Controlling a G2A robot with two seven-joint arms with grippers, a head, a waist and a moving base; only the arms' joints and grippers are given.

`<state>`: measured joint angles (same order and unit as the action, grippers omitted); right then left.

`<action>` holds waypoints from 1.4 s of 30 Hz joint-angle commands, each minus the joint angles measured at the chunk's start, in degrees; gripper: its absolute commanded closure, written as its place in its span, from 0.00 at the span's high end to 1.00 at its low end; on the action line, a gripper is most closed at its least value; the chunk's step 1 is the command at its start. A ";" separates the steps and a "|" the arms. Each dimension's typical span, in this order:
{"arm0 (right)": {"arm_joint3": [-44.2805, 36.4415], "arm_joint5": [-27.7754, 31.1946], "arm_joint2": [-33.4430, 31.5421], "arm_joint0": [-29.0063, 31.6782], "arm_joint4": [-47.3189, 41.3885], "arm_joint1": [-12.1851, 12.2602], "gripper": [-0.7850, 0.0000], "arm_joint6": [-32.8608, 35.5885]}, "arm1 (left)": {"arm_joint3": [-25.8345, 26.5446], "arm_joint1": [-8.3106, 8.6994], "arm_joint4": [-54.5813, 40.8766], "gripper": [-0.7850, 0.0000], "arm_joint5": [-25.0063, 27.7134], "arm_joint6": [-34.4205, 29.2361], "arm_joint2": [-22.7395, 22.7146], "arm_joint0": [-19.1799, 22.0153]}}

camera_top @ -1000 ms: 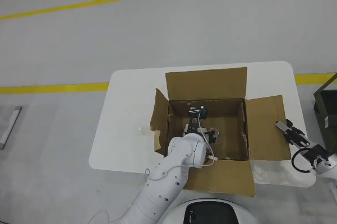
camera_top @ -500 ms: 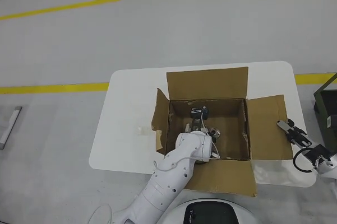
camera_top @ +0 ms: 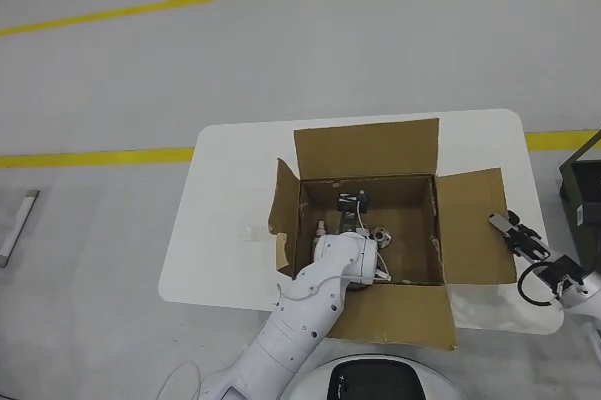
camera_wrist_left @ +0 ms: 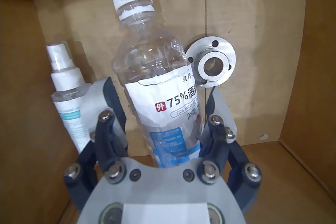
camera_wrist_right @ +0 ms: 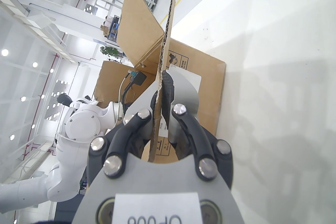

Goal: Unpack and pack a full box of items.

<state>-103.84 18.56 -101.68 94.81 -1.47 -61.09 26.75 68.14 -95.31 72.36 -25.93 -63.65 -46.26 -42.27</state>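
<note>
An open cardboard box [camera_top: 370, 150] stands on the white table [camera_top: 225, 200]. Inside it my left gripper [camera_wrist_left: 160, 101] is closing around a clear bottle [camera_wrist_left: 155, 70] with a white cap and a blue-and-white label, its fingers [camera_wrist_left: 114, 101] still open on both sides. A white spray bottle [camera_wrist_left: 65, 88] stands beside it against the box wall. A metal flange [camera_wrist_left: 213, 64] lies just right of the bottle, also seen from above as the flange [camera_top: 382, 237]. My right gripper [camera_wrist_right: 161, 89] is shut on the edge of the box's right flap [camera_wrist_right: 168, 25]; from above the right gripper [camera_top: 502, 224] sits on that flap [camera_top: 475, 230].
A dark green crate [camera_top: 592, 205] stands off the table's right side. A small white object [camera_top: 250, 232] lies on the table left of the box. The box walls close in around my left arm [camera_top: 330, 270].
My left arm's wrist has shifted a little to the right and its gripper has gone lower into the box. The right gripper has shifted slightly along the flap.
</note>
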 commanded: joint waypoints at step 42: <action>-0.31 -0.12 -1.78 -1.66 -0.55 -0.09 0.00 0.83 | 6.33 -1.34 3.55 0.00 2.91 -2.00 -5.26 -2.30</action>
<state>-104.26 18.43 -103.12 93.42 -1.80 -61.22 27.46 72.89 -96.68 76.14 -23.47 -65.40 -51.20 -44.47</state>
